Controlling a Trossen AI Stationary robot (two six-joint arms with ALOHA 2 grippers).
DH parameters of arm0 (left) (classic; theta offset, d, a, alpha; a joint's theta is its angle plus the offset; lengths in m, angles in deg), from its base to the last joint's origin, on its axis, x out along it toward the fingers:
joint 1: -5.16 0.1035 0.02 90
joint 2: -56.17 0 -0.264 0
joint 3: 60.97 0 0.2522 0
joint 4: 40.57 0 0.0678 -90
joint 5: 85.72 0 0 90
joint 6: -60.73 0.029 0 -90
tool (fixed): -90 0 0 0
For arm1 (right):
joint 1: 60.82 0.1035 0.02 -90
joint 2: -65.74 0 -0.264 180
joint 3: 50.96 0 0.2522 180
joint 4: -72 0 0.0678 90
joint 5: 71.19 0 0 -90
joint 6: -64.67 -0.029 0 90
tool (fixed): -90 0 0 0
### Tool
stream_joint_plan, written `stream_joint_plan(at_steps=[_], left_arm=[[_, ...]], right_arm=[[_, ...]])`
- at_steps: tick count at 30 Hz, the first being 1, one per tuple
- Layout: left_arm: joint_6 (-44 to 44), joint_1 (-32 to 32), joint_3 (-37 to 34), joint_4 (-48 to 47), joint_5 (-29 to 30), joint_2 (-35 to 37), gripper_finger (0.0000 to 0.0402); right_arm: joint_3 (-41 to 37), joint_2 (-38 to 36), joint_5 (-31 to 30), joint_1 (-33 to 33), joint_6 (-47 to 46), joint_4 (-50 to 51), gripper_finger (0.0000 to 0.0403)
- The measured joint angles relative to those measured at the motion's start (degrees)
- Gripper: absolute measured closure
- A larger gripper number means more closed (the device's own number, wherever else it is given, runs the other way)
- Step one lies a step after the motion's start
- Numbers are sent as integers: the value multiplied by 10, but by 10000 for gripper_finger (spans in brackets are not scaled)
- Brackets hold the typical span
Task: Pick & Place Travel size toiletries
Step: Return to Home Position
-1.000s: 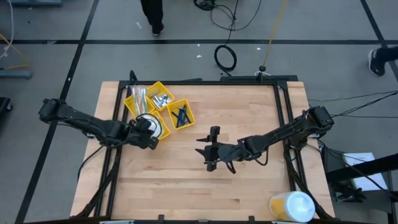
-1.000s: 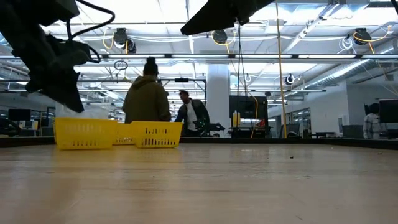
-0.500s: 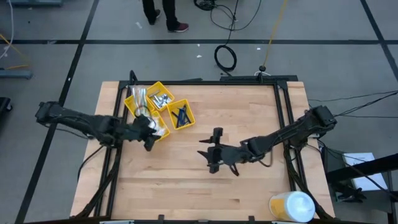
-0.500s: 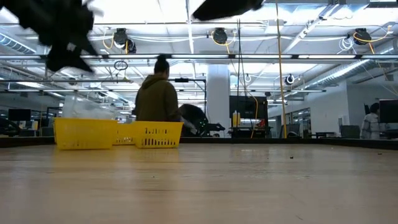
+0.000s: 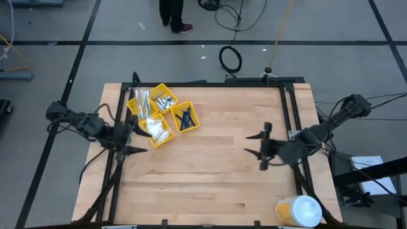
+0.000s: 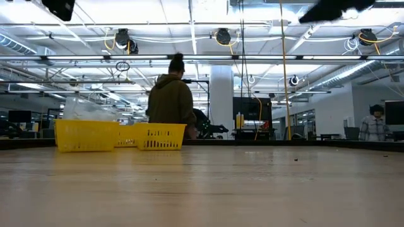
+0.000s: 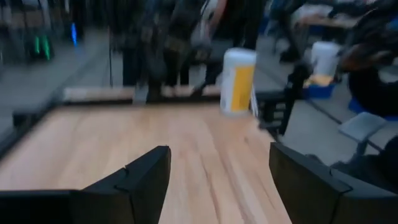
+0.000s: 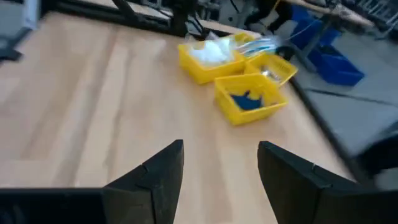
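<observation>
While neither arm holds anything, the travel size toiletries lie sorted in the yellow compartment tray [image 5: 161,86], which sits on the wooden surface [image 5: 210,184] near its far left corner. In the compartment that juts toward the middle of the surface, slim dark blue sticks [image 5: 185,118] lie crossed in a loose heap; the right wrist view shows the sticks [image 8: 250,100] as a dark blue tangle against the yellow floor. The compartment closest to the near edge is filled with small clear bags of white fluffy lumps [image 5: 156,130], heaped up to its rim. On the tray's far side, silvery-clear packets [image 5: 166,101] glint in one compartment, and beside it, closest to the left edge, longer clear tubes [image 5: 141,100] stick out above the wall. The left arm [image 5: 82,123] reaches in over the left edge, its jaws released, spread wide and empty, just beside the compartment of white bags but not touching it. The right arm [image 5: 318,130] reaches in over the right edge about halfway along it, its jaws likewise released and empty, above bare wood and well apart from the tray. A white-and-yellow round container [image 5: 299,210] stands at the near right corner. Beyond the far edge, in the low view, a person [image 6: 172,101] in a dark olive top stands in the room.
</observation>
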Motion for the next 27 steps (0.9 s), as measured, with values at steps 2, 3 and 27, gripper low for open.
stream_joint_plan(at_steps=[2, 3, 27], left_arm=[[39, -14, -53, 71, 12, 33, 133], [51, -17, -82, 109, 18, 45, 133], [31, -20, -299, 189, 43, 224, 133]], right_arm=[[-67, -54, 8, 4, -22, -31, 210], [-99, -81, 27, 4, -30, -50, 210], [-429, -418, 351, -95, 24, -348, 211]])
